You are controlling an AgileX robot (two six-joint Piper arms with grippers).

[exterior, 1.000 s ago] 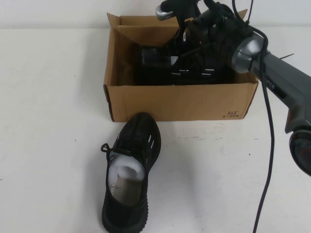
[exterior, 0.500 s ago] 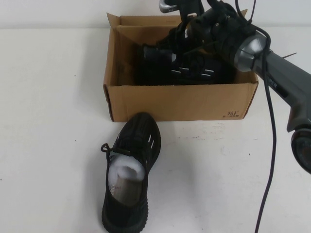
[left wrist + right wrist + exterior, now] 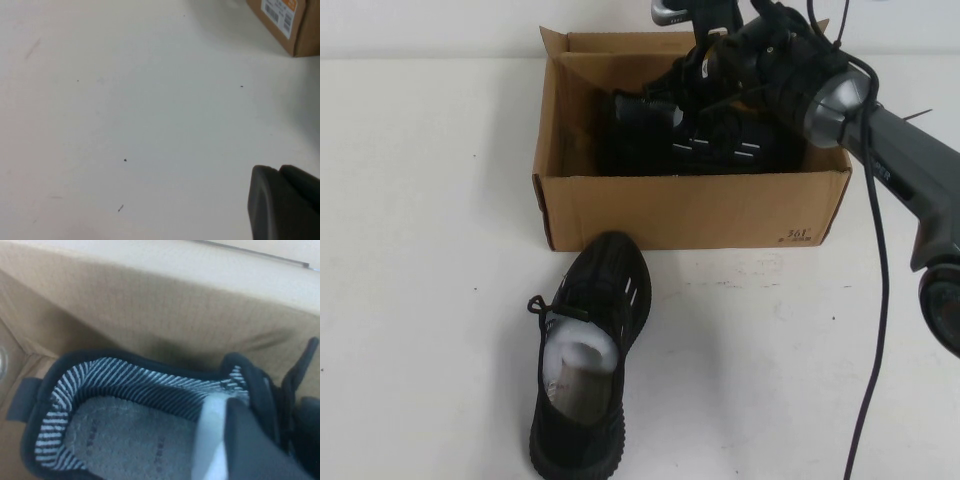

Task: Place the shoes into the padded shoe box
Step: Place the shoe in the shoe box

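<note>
One black knit shoe (image 3: pixel 692 146) lies inside the brown cardboard shoe box (image 3: pixel 690 212), its side with white dashes facing the front. My right gripper (image 3: pixel 712 72) reaches down into the box at its back right. In the right wrist view the right gripper (image 3: pixel 279 432) is shut on that shoe's collar (image 3: pixel 125 425), with one finger inside by the white paper stuffing (image 3: pixel 209 440). The second shoe (image 3: pixel 585 350) stands on the table in front of the box, toe toward it. My left gripper (image 3: pixel 286 202) is shut and empty over bare table.
The box wall (image 3: pixel 150 305) rises close behind the held shoe. A box corner with an orange label (image 3: pixel 292 20) shows in the left wrist view. The right arm's cable (image 3: pixel 875 300) hangs over the table at right. The white table (image 3: pixel 430 250) lies open at left.
My right gripper and wrist have shifted slightly right and back over the box. The shoe in the box and the shoe on the table stay put.
</note>
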